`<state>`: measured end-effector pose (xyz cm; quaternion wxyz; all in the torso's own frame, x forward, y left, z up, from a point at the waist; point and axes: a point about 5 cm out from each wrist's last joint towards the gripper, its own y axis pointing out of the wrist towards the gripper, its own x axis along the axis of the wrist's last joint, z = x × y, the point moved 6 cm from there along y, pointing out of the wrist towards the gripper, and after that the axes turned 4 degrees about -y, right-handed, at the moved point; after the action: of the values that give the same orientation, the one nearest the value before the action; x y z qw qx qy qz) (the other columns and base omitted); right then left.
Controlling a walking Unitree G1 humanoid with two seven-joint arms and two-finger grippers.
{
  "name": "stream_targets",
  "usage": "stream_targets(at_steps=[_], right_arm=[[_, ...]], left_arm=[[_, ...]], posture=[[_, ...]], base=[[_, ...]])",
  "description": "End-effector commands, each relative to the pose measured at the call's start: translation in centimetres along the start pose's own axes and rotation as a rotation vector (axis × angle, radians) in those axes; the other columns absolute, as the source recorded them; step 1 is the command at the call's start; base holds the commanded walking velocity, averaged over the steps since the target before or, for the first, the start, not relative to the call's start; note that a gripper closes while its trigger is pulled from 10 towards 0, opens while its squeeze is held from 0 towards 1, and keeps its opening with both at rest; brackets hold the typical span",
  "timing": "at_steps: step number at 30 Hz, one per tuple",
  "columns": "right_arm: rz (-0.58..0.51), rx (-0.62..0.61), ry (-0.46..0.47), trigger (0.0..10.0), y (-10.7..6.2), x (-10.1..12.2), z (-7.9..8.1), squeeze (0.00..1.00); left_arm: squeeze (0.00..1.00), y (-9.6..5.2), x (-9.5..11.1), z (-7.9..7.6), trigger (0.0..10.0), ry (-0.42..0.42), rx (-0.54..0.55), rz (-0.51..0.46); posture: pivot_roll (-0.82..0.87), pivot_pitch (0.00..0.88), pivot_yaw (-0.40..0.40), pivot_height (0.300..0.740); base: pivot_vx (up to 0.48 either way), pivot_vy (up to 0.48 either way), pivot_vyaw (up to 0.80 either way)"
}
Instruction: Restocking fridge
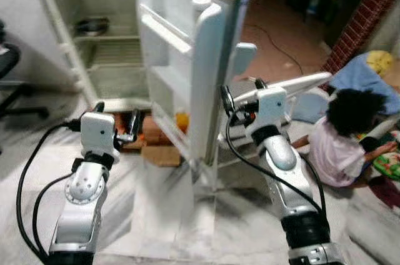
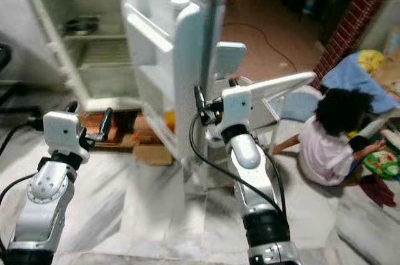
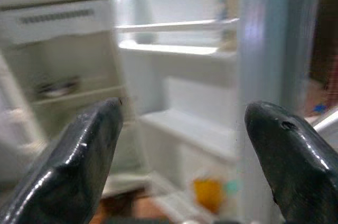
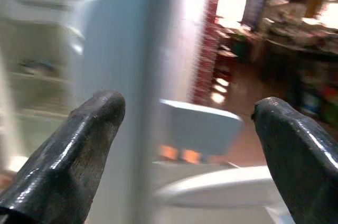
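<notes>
Nearest the head camera, at 7 and 5 o'clock, the two silver arms reach forward over the pale marble floor (image 1: 156, 215). The left claw (image 1: 117, 124) hangs low at about 9 o'clock from the door's foot, its black fingers (image 3: 79, 155) spread wide and empty, aimed at the inside of the fridge door (image 1: 181, 71). The right claw (image 4: 185, 145) is also wide and empty, level with the door's outer edge, its fingers (image 4: 74, 150) beside that edge without touching it as far as can be seen. The open door stands edge-on between the two arms, blocking the way from the right arm to the fridge (image 1: 100, 40). Its shelves look bare but for a small orange thing (image 1: 181, 120) in the lowest door rack. At the foot of the fridge lie brown cardboard boxes (image 1: 156, 146). Behind the right arm a white plastic chair (image 1: 294, 87) stands at 2 o'clock, and at 3 o'clock a person (image 1: 340, 140) sits on the floor. Deep inside the fridge, at 11 o'clock, a metal bowl (image 1: 92, 25) sits on an upper shelf.
</notes>
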<state>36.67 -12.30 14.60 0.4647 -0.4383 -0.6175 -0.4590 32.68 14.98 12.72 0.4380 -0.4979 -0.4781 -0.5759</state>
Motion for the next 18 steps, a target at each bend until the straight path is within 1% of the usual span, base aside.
stream_targets(at_steps=[1, 2, 4, 5, 6, 10, 12, 13, 14, 15, 16, 18], right_arm=[[-0.022, 0.011, 0.003, 10.0, 0.4, 0.7, 0.7, 0.00], [-0.023, 0.010, -0.001, 10.0, 0.4, 0.7, 0.7, 0.00], [-0.026, 0.004, 0.001, 10.0, 0.4, 0.7, 0.6, 0.00], [-0.026, 0.004, 0.001, 10.0, 0.4, 0.7, 0.6, 0.00], [-0.024, 0.004, 0.003, 10.0, 0.4, 0.7, 0.5, 0.00], [-0.024, 0.026, 0.012, 10.0, 0.5, 0.6, 0.8, 0.00], [-0.031, 0.033, 0.008, 10.0, 0.6, 0.8, 0.9, 0.00], [-0.033, 0.034, 0.007, 10.0, 0.8, 0.9, 0.9, 0.00], [-0.033, 0.034, 0.007, 10.0, 0.8, 0.9, 0.9, 0.00], [-0.037, 0.028, 0.013, 10.0, 1.1, 1.1, 0.7, 0.00], [-0.039, 0.026, 0.013, 10.0, 1.3, 1.2, 0.7, 0.00], [-0.041, 0.026, 0.012, 10.0, 1.5, 1.2, 0.7, 0.00]], left_arm=[[0.00, -0.1, 0.3, 1.0, 10.0, 0.025, 0.015, -0.002], [0.00, -0.2, 0.1, 1.1, 10.0, 0.026, 0.017, 0.005], [0.00, -0.6, -0.3, 1.4, 10.0, 0.025, 0.026, 0.020], [0.00, -0.6, -0.3, 1.4, 10.0, 0.025, 0.026, 0.020], [0.00, -0.8, -0.5, 1.8, 10.0, 0.035, 0.045, 0.031], [0.00, -1.0, -0.7, 2.4, 10.0, 0.036, 0.083, 0.045], [0.00, -1.1, -1.0, 2.5, 10.0, 0.020, 0.101, 0.065], [0.00, -1.3, -1.6, 2.6, 10.0, -0.016, 0.114, 0.098], [0.00, -1.3, -1.6, 2.6, 10.0, -0.016, 0.114, 0.098], [0.00, -1.6, -2.5, 2.5, 10.0, -0.065, 0.122, 0.152], [0.00, -1.8, -3.2, 2.5, 10.0, -0.069, 0.120, 0.191], [0.00, -1.9, -3.5, 2.3, 10.0, -0.079, 0.107, 0.205]], posture=[[0.09, 0.000, -0.028, 0.740], [0.09, 0.000, -0.026, 0.740], [0.09, 0.000, -0.026, 0.740], [0.09, 0.000, -0.026, 0.740], [0.09, 0.000, -0.026, 0.740], [0.09, 0.000, -0.028, 0.740], [0.10, 0.000, -0.029, 0.740], [0.10, 0.000, -0.030, 0.740], [0.10, 0.000, -0.030, 0.740], [0.10, 0.000, -0.031, 0.740], [0.11, 0.000, -0.033, 0.740], [0.11, 0.000, -0.034, 0.740]], base=[[0.480, 0.000, 0.00], [0.480, 0.000, 0.00], [0.000, 0.000, 0.00], [0.000, 0.000, 0.00], [0.000, 0.000, 0.00], [0.000, 0.000, 0.00], [0.000, 0.000, 0.80], [0.000, 0.000, 0.80], [0.000, 0.000, 0.80], [0.000, 0.000, 0.80], [0.000, 0.000, 0.80], [0.000, 0.000, 0.80]])
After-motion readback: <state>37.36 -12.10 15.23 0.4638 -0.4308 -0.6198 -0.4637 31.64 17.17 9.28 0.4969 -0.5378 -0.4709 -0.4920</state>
